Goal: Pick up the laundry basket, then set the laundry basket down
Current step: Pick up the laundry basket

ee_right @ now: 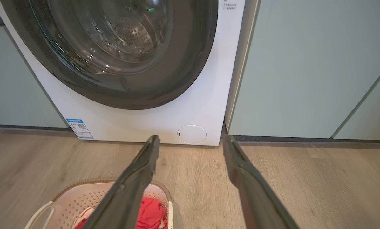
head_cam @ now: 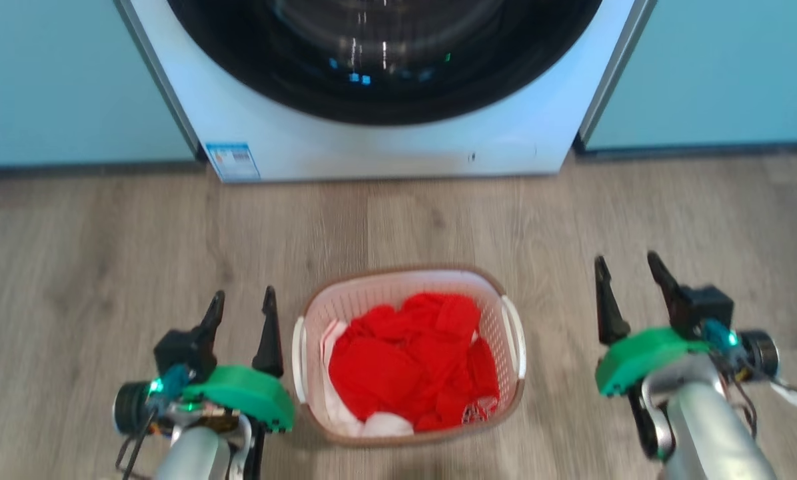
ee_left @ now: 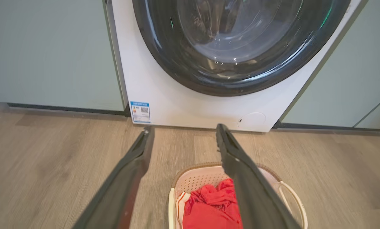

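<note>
L gripper (head_cam: 242, 295): fingers spread wide, nothing btwn them, gripping nothing. It hangs high over the wood-look floor (head_cam: 105, 267), just beside the left handle (head_cam: 298, 363) of the laundry basket (head_cam: 398, 273) w/o touching it. Fingers point toward the washer (head_cam: 385, 150). In the L wrist view its inner finger (ee_left: 240, 171) crosses in front of the basket's far rim.

R gripper (head_cam: 626, 260): same, spread wide & empty, fingers toward the washer. It sits farther out from the basket than the L one, w/ a strip of bare floor btwn it & the right handle (head_cam: 517, 337).

Basket stands upright on the floor btwn the two grippers, in front of the washer w/ open floor btwn them. White perforated walls, brown rim, one white handle per side. Inside is a heap of red clothes (head_cam: 405, 360), w/ some white fabric (head_cam: 388, 423) at the near edge & left side.

Washer is a white front-loader w/ a big dark round door (head_cam: 385, 67). There's a blue label sticker (head_cam: 233, 162) at its lower-left corner & a round cap (ee_right: 192, 134) low on the other side. Pale teal cabinet panels (head_cam: 65, 80) flank it.
</note>
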{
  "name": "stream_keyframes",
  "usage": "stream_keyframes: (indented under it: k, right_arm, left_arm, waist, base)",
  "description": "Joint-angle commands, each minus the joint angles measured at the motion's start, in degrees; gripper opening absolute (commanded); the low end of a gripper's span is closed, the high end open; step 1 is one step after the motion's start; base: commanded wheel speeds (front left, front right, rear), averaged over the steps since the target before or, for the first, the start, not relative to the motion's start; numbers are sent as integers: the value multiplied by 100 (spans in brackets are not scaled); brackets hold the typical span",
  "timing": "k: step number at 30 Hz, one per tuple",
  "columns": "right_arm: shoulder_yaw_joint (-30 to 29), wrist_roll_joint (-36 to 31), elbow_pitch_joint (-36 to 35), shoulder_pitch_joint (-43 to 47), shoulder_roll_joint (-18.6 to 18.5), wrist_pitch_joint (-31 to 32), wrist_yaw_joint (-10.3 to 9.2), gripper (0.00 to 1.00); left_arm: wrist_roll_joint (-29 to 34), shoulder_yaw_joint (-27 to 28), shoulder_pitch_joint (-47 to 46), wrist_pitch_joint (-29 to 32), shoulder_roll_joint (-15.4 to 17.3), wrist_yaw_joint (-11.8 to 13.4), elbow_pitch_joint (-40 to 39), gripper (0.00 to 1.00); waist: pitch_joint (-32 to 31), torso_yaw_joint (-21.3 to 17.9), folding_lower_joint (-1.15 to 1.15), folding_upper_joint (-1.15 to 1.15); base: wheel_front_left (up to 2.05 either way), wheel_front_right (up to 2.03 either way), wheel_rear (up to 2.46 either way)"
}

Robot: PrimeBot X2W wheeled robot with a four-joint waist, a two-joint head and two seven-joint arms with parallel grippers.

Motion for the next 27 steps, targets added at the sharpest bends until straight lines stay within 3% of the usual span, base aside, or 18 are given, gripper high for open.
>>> stream_keyframes:
  k: [1,4,10,14,27]
  right_arm:
    - [154,-132,-22,-443,-33,-70,34,100]
    - [167,-177,160,-657,-33,-70,34,100]
    - [325,-224,976,-1254,-33,-70,34,100]
    - [434,-216,1752,-1707,-33,-30,34,100]
    - [1417,583,3349,-2991,-33,418,34,100]
  left_arm:
    - [30,84,-414,-38,-10,-74,78,100]
    - [72,30,-613,-38,-10,-152,357,100]
    - [102,-269,-1296,-38,-10,-539,1695,100]
    - [55,-345,-1824,-38,-10,-581,2394,100]
    - [-230,-698,-3042,-38,-10,-1020,4089,100]
  waist:
    - [475,-54,0,0]
    - [740,-64,0,0]
    - [1465,-53,0,0]
    - [1899,-21,0,0]
    - [2876,-45,0,0]
  base:
    - [0,0,0]
    - [0,0,0]
    - [0,0,0]
    - [0,0,0]
    - [0,0,0]
